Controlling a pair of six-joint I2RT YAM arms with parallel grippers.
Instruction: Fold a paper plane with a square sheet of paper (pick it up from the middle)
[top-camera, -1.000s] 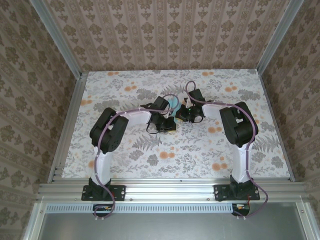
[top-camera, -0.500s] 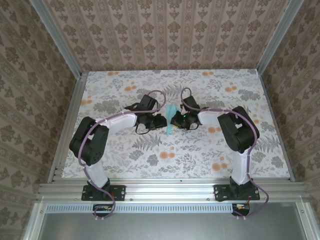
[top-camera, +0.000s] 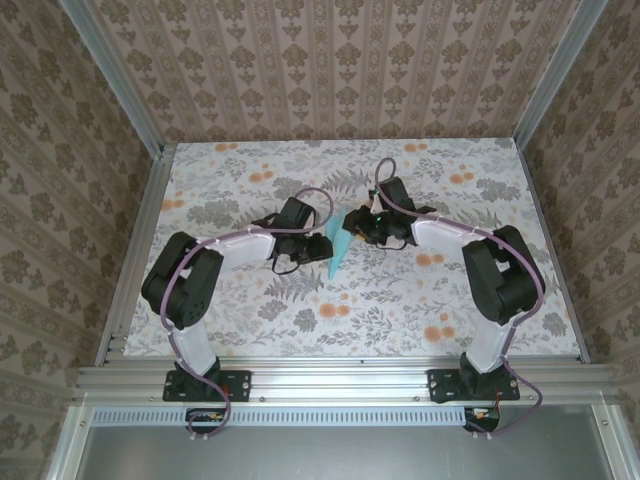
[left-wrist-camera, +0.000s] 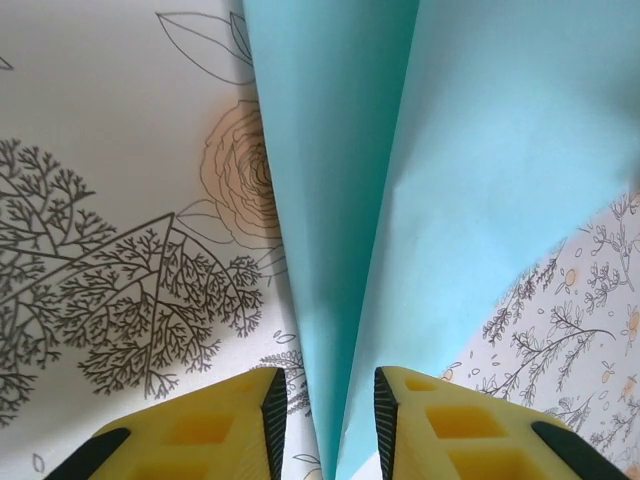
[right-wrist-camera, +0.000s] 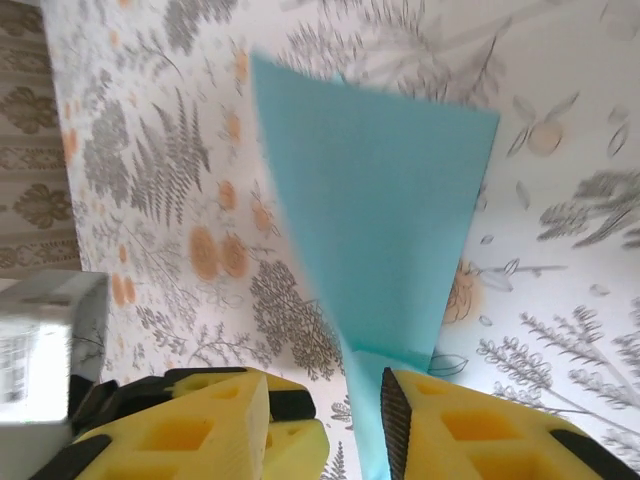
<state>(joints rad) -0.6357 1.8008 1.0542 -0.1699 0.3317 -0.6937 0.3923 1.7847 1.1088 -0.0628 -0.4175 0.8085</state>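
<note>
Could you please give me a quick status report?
Left gripper and right gripper: jaws apart, straddling the slim turquoise-blue folded paper plane. Nothing blocking.

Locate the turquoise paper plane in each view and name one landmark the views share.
Top external: paper plane mid-table, narrow end lowermost.
Left wrist: paper plane upper centre and right, narrowing downward.
Right wrist: paper plane centre, wide end up.
Shared landmark: the floral tabletop beneath it.

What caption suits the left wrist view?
Folded turquoise paper plane runs between the left gripper's parted yellow fingers.
</note>
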